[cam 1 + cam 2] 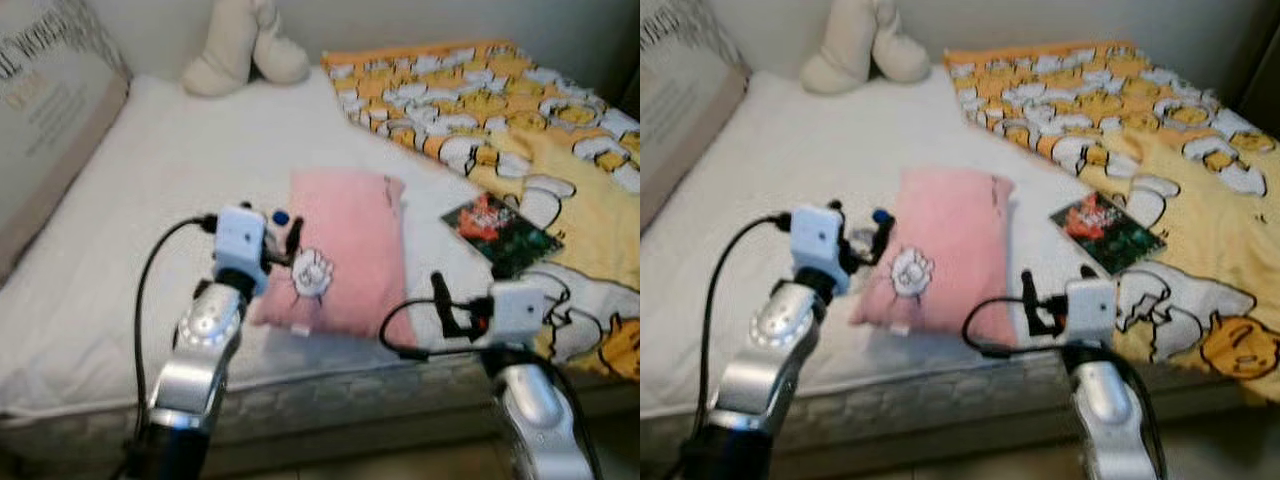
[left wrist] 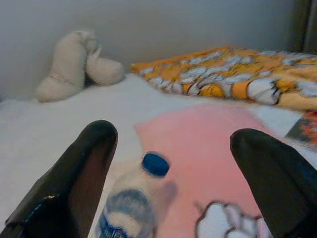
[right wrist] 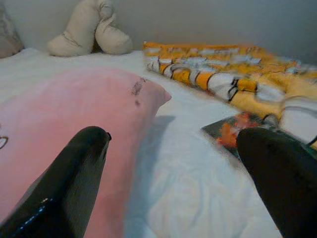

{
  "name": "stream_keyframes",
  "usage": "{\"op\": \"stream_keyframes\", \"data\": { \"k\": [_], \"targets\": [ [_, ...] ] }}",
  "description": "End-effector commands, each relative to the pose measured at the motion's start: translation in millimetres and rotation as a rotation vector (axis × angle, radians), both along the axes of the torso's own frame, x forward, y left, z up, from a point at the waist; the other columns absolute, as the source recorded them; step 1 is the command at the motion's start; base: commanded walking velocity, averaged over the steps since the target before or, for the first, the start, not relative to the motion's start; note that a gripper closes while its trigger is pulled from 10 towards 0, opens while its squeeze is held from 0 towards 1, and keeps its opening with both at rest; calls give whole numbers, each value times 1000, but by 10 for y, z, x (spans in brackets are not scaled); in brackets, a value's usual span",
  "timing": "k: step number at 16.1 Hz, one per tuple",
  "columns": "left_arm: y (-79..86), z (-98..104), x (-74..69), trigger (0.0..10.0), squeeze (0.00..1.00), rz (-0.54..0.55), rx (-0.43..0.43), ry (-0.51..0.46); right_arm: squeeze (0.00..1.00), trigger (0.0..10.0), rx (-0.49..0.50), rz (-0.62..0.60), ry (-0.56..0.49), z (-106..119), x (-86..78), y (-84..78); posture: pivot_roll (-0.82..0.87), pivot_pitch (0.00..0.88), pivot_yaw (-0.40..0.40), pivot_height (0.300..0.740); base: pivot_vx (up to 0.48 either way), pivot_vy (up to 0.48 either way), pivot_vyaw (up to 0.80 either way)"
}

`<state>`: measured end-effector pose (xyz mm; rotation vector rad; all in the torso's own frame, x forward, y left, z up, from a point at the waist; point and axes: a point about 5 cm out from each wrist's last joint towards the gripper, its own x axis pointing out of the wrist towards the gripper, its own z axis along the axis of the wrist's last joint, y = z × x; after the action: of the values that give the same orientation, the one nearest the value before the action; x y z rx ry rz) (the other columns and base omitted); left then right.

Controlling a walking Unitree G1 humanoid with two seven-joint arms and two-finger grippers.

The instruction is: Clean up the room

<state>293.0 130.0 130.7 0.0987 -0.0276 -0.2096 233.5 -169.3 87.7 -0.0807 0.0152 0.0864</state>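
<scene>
From the head views, the pillow [image 1: 345, 255] lay on the bed [image 1: 180, 170] near its front edge. The left gripper [image 1: 285, 240] hovered at the pillow's left side, over a bottle [image 1: 279, 217] lying just beside it. The right gripper [image 1: 440, 300] hung off the pillow's front right corner. A book [image 1: 500, 232] lay right of the pillow, partly on the blanket [image 1: 520, 110]; a plush [image 1: 245, 45] sat well behind the pillow.

In the left wrist view, the left fingers [image 2: 74, 183] stood wide apart, the bottle [image 2: 131, 208] between them (uncaught, cap pointing away), touching the pillow.

In the right wrist view, the right fingers [image 3: 69, 188] were also spread, empty, straddling the gap between pillow and book.

Likely risk: closing low could pinch pillow fabric, or nudge the round bottle so it rolled. The sheet left of the pillow offered open room; the bed's front edge lay close.
</scene>
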Motion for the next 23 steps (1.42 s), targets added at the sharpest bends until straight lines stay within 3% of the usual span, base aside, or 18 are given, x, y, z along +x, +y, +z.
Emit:
{"op": "stream_keyframes", "data": {
  "k": [1, 7, 13, 14, 15, 16, 17, 18, 19, 22, 23],
  "targets": [
    [28, -22, 13, 10000, 0, 21, 12, 12, 0, 10000, -12, 11, -6, 23, 5, 16, -151, 0, 67, 740, 0, 0, 0],
    [27, -47, 6, 10000, 0, 21, 19, 14, 0, 10000, -19, 19, 8, 3, 34, -10, -142, 0, 54, 740, 0, 0, 433],
    [27, -46, 5, 10000, 0, 18, 2, 19, 0, 10000, -22, 24, 7, 6, 48, -5, -140, 0, 50, 740, 0, 0, 0],
    [118, -66, -72, 10000, 0, 46, -16, 31, 0, 10000, -8, 9, -30, 90, 33, -11, -150, 0, 52, 740, 480, 0, 0],
    [347, -140, -298, 10000, 0, 56, 23, 52, 0, 10000, 15, 1, -34, 149, -50, -37, -159, 0, 55, 740, 480, 0, 0],
    [433, -204, -410, 10000, 0, 51, 40, 77, 0, 10000, 17, 3, -25, 146, -96, -48, -147, 0, 55, 740, 480, 0, 0],
    [588, -434, -654, 10000, 0, 42, 28, 188, 0, 10000, -3, 15, 26, 20, -216, -61, -146, 0, 57, 740, 390, 0, 0],
    [583, -489, -802, 10000, 0, -11, 10, 201, 0, 10000, -10, 10, 53, -56, -304, -88, -140, 0, 47, 740, 401, 0, 0],
    [533, -484, -826, 10000, 0, -29, -19, 193, 0, 10000, -20, 8, 55, -69, -330, -106, -135, 0, 41, 740, 401, 0, 0],
    [307, -324, -656, 10000, 0, -46, -32, 112, 0, 10000, -8, 8, 56, -57, -265, -101, -121, 0, 29, 740, 480, 0, 0],
    [221, -238, -597, 10000, 0, -96, 0, 73, 0, 10000, -8, 16, 47, -29, -223, -81, -120, 0, 26, 740, 480, 0, 0]
  ]
}}
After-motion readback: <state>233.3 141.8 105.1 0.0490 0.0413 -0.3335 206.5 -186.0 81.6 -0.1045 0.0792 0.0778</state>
